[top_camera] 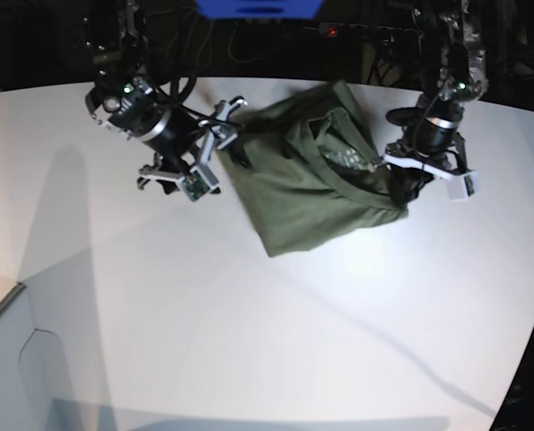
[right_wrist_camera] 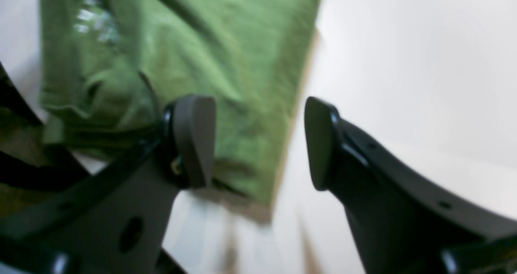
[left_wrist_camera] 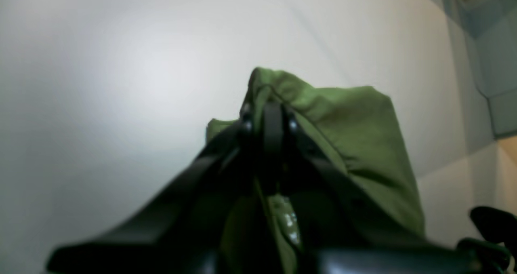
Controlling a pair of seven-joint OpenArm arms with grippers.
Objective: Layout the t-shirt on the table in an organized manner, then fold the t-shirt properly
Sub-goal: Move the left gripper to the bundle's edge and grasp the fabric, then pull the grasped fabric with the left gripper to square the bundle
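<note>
Here the left gripper is pinched on a fold of the shirt, which lies bunched at the far middle of the table, while the right gripper stands spread and empty beside its edge, so a one-sided pull may twist the cloth or let the thin fold slip out.

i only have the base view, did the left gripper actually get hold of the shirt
Observer: Yes. In the left wrist view the left gripper is shut on a bunched fold of the shirt.
Operator: and the right one
Observer: The right gripper is open and empty, with the shirt's edge lying between its fingers.
Operator: anything printed on the cloth
Observer: Yes, a light patterned patch in both wrist views, on the green cloth on the white table.
</note>
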